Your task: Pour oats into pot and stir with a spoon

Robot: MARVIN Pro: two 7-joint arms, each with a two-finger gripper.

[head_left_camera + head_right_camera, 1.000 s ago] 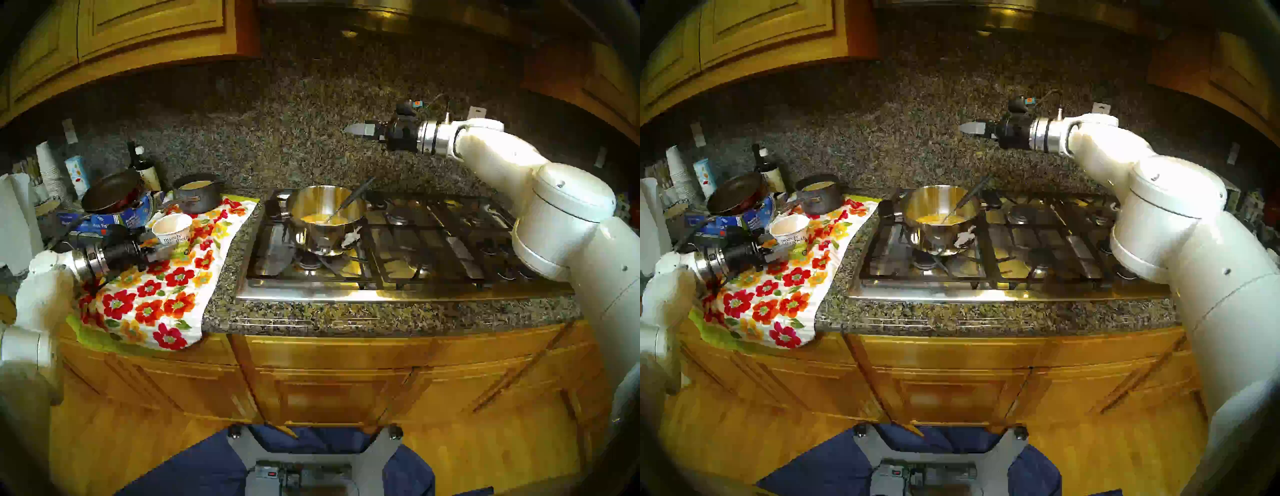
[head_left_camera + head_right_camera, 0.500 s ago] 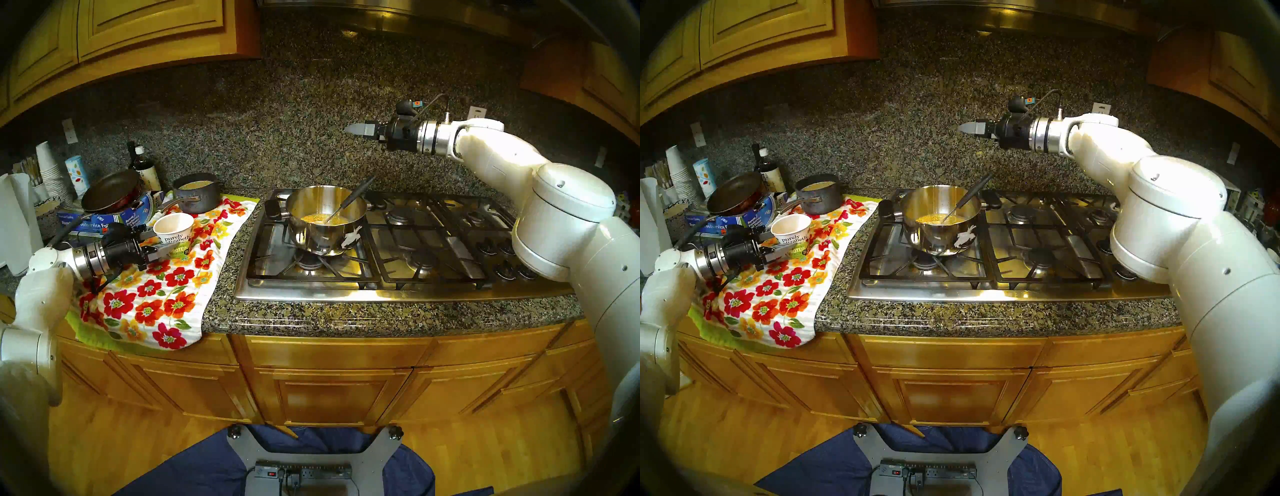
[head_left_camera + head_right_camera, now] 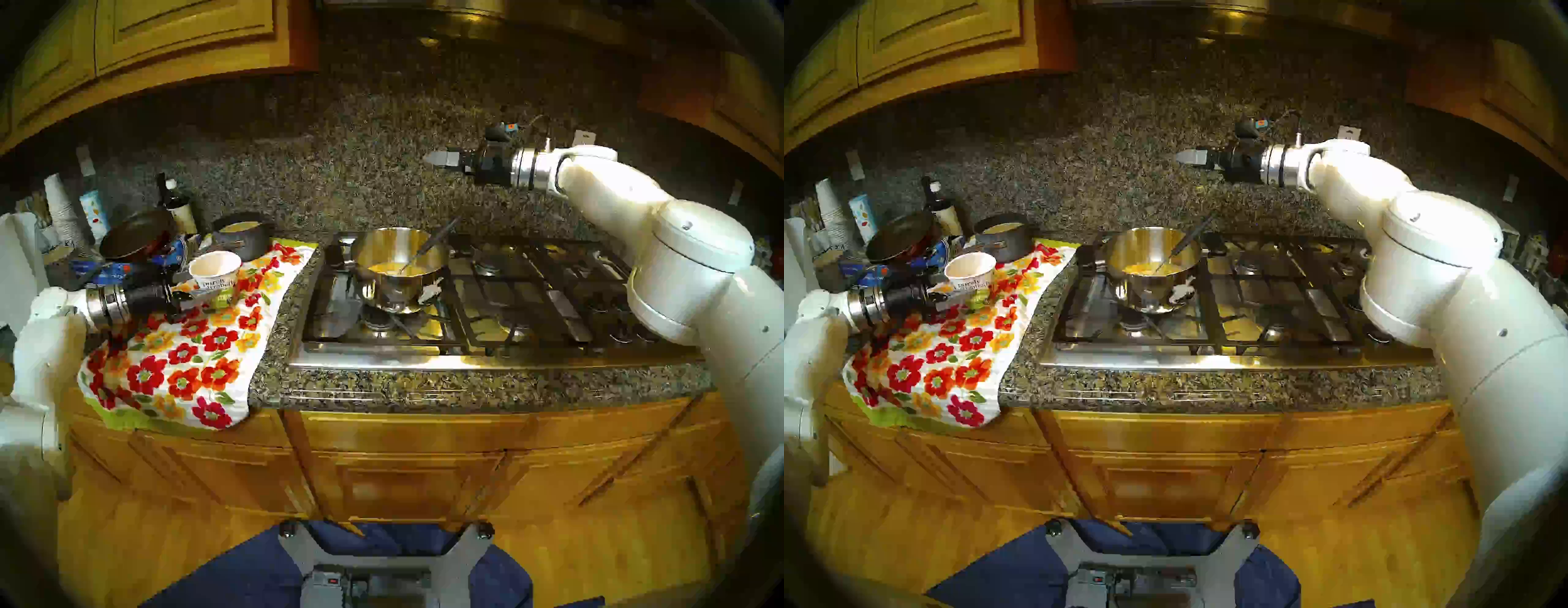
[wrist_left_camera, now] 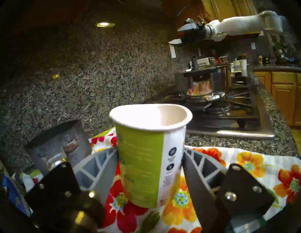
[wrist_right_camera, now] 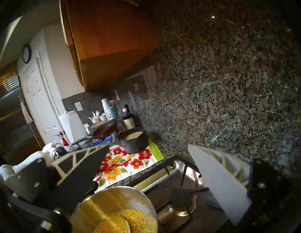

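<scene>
- Gripping the white-and-green paper oat cup (image 4: pixel 150 154) in the left gripper (image 4: pixel 150 164), jaws clamped on its lower sides; cup upright, rim slightly squashed, base apparently just clear of the floral dish towel (image 3: pixel 191 361).
- Holding nothing in the right gripper (image 3: pixel 441 159): jaws spread wide apart in its own wrist view, hanging level high over the gas cooktop (image 3: pixel 488 322), above and to the right of the pot.
- Sitting on the front-left burner: the stainless-steel saucepan (image 3: pixel 399 271), torn white sticker scrap on its near side, black handle toward the towel.
- Lying in the saucepan already: yellow-tan oats (image 3: pixel 388 267), seen close in the right wrist view as a grainy layer (image 5: pixel 130 219). Cannot tell how much is left in the cup; only the pale inner wall shows.
- Leaning in the saucepan: the metal spoon (image 3: pixel 424 250), bowl down among the oats, long dark handle slanting up and back over the far-right rim.
- Key relation: saucepan to the right of the cup and slightly farther back, across the towel edge and a strip of granite counter (image 3: pixel 280 322); left arm holds the cup, while the spoon handle points toward the empty right gripper, the nearer one for stirring.
- Compared with a second ago: cup and left gripper higher over the towel and a little nearer the stove; more towel visible beneath the left arm. Right arm, saucepan and spoon unchanged.
- Judged step: carrying the cup, whether toward another pour or clear of the towel is not evident.
</scene>
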